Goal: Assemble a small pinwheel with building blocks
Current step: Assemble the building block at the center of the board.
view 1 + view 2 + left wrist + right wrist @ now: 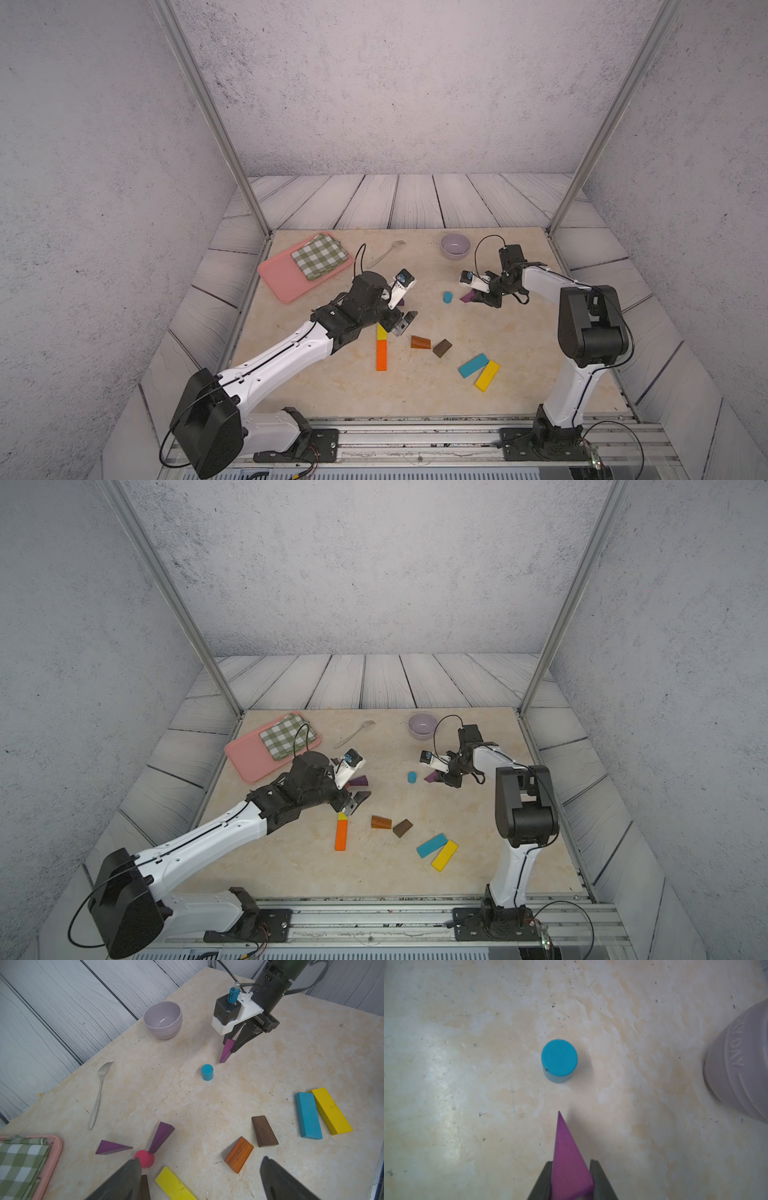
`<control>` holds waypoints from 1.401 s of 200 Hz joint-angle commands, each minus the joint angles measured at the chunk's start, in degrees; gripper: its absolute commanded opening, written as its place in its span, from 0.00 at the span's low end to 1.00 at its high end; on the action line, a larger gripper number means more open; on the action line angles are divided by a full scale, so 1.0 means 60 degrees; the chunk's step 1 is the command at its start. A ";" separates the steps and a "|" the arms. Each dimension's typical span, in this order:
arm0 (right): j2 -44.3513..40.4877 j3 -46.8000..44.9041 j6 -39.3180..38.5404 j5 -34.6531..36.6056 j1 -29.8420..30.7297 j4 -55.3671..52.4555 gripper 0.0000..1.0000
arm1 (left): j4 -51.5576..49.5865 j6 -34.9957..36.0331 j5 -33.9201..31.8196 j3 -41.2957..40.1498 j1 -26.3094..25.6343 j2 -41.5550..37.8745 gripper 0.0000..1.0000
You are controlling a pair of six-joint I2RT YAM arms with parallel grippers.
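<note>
Right gripper (230,1045): clamped on a purple wooden wedge (566,1147), its tip near the short blue wooden cylinder (559,1059).
Left gripper (200,1159): jaws wide, empty, above a pink cylinder (145,1158) flanked by 2 purple wedges (112,1147) (161,1136).
Nearby: metal fork (97,1097).
Writing: lilac bowl (164,1030) reads "LUCKY DAY".

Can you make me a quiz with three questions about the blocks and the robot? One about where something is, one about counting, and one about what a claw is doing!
1. Where is the blue bar?
A) stacked on a wedge
B) beside a yellow bar
C) in a gripper

2. How many purple wedges show in the left wrist view?
A) one
B) five
C) three

3. What is the right gripper doing?
A) gripping one purple wedge
B) standing open and empty
C) hiding out of sight

Answers:
1 B: the two bars lie side by side.
2 C: two lie by the pink cylinder, and one is in the right gripper.
3 A: its jaws are closed on the wedge's thick end.
</note>
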 commanded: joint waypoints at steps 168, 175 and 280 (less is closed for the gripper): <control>0.0985 0.0584 -0.0618 0.0106 -0.0182 -0.0758 0.33 | -0.0027 0.0122 -0.0072 -0.0051 -0.0045 0.0176 0.96; 0.1024 0.0695 -0.0647 0.0106 -0.0172 -0.0838 0.32 | -0.0029 0.0126 -0.0072 -0.0040 -0.0044 0.0198 0.96; 0.2108 0.2531 -0.1837 -0.0257 0.0024 -0.2620 0.32 | -0.0010 0.0188 -0.0068 -0.0051 -0.0036 0.0263 0.96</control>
